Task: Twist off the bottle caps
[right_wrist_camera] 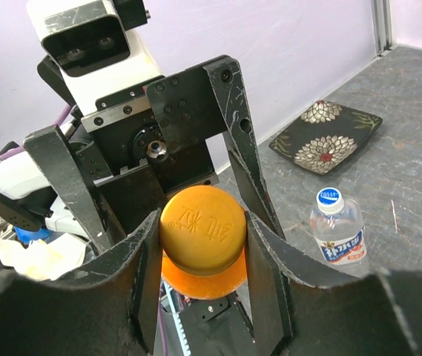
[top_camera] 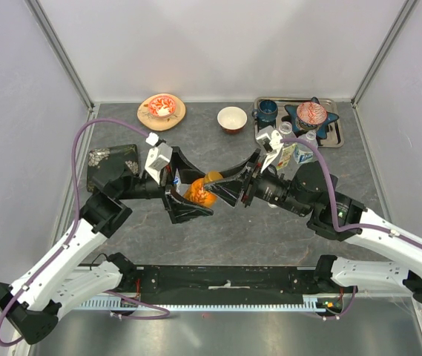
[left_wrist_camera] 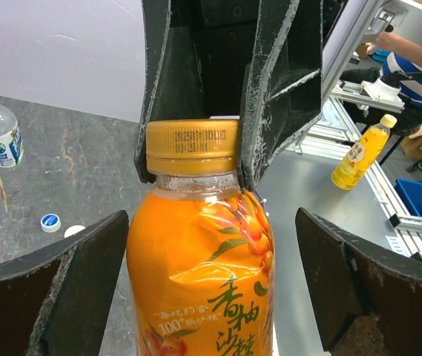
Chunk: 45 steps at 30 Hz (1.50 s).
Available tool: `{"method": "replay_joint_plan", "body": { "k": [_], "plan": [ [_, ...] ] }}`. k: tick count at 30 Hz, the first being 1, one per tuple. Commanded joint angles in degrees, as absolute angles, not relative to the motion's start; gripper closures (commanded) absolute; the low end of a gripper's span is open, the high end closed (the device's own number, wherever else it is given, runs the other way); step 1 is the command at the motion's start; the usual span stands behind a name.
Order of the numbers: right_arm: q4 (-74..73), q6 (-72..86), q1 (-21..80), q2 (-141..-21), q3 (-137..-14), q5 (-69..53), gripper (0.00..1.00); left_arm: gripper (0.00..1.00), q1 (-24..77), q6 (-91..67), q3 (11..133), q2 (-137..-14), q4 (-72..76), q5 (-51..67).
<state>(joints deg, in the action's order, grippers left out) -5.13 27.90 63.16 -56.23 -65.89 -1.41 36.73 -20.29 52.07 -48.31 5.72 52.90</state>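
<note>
**Both tools on the orange bottle, mid-tabletop**

We see the right tool [right_wrist_camera: 202, 245] clamped narrow on the orange cap [right_wrist_camera: 202, 231], one black finger pressed to each side of it; the left wrist view shows the same pinch from the opposite side, the two fingers flanking the cap [left_wrist_camera: 191, 147] at the bottle's neck.

The left tool [left_wrist_camera: 203, 297] sits around the body of the orange bottle [left_wrist_camera: 199, 274]. Its fingers [left_wrist_camera: 62, 297] stand wide in that view, with a gap visible on the right side; we cannot tell whether they grip the body or only bracket it. From above, the orange bottle [top_camera: 201, 190] is held off the tabletop [top_camera: 218, 222] between the two tools, lying roughly level, cap toward the right tool [top_camera: 234, 190].

Just behind the right tool's wrist stand the clear bottles [top_camera: 294, 152], close together at the front of a metal tray [top_camera: 333, 137]. Beside the left tool, a short capped bottle with a blue label [right_wrist_camera: 337, 226] stands upright on the tabletop. Two loose caps [left_wrist_camera: 50, 222] lie on the tabletop near the clear bottles.

Farther out from the left tool sits a dark floral plate [top_camera: 110, 165].
</note>
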Motion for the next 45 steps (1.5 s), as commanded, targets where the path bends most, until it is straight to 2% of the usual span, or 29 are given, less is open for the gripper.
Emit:
{"method": "replay_joint_plan", "body": {
  "k": [1, 13, 16, 19, 24, 27, 28, 29, 31, 32, 35, 38, 41, 45],
  "plan": [
    [2.81, 28.91, 63.37, -55.28, -64.43, -0.26, 1.00, 0.01, 36.91, -22.67, 51.33, -49.04, 9.05, 52.38],
    [7.82, 31.29, 63.37, -55.63, -63.11, -2.90, 1.00, 0.01, 36.91, -22.59, 49.92, -49.48, 10.11, 51.06],
    [8.61, 31.82, 63.37, -55.46, -62.58, -2.81, 1.00, 0.08, 36.91, -22.33, 49.57, -49.57, 10.72, 51.94],
    [8.70, 31.99, 63.37, -55.28, -62.31, -2.72, 1.00, 0.24, 36.91, -21.89, 49.40, -49.83, 10.81, 53.17],
    [8.35, 31.99, 63.37, -55.28, -62.05, -2.90, 1.00, 0.37, 36.91, -21.53, 49.13, -49.92, 10.72, 53.44],
    [6.86, 31.99, 63.37, -55.37, -62.57, -2.81, 1.00, 0.49, 36.91, -20.83, 49.13, -49.66, 10.20, 53.18],
    [5.72, 31.47, 63.37, -55.46, -63.10, -2.03, 0.95, 0.54, 36.91, -20.22, 49.30, -49.57, 9.67, 52.65],
    [3.54, 31.29, 63.37, -55.46, -64.24, -1.24, 0.74, 0.57, 36.91, -19.78, 49.39, -49.48, 9.15, 52.39],
    [1.77, 30.76, 63.37, -55.20, -65.21, 1.65, 0.55, 0.61, 36.91, -18.29, 49.66, -49.40, 7.30, 50.46],
    [0.10, 30.59, 63.37, -54.93, -66.52, 2.63, 0.38, 0.63, 36.91, -17.76, 49.75, -49.39, 6.60, 49.67],
    [-5.33, 29.36, 63.37, -55.10, -70.99, 7.80, 0.19, 0.68, 37.00, -14.95, 50.18, -49.57, 3.61, 45.63],
    [-10.26, 28.04, 63.37, -56.33, -75.65, 13.77, 0.12, 0.73, 37.70, -11.96, 50.36, -49.40, 1.41, 39.04],
    [-15.00, 28.38, 63.37, -58.26, -79.26, 18.26, 0.11, 0.77, 39.54, -8.97, 49.92, -48.78, 0.62, 30.52],
    [-23.80, 33.21, 63.37, -63.01, -84.37, 24.86, 0.12, 0.77, 44.64, -4.41, 49.04, -47.64, 0.62, 17.34]
  ]
}}
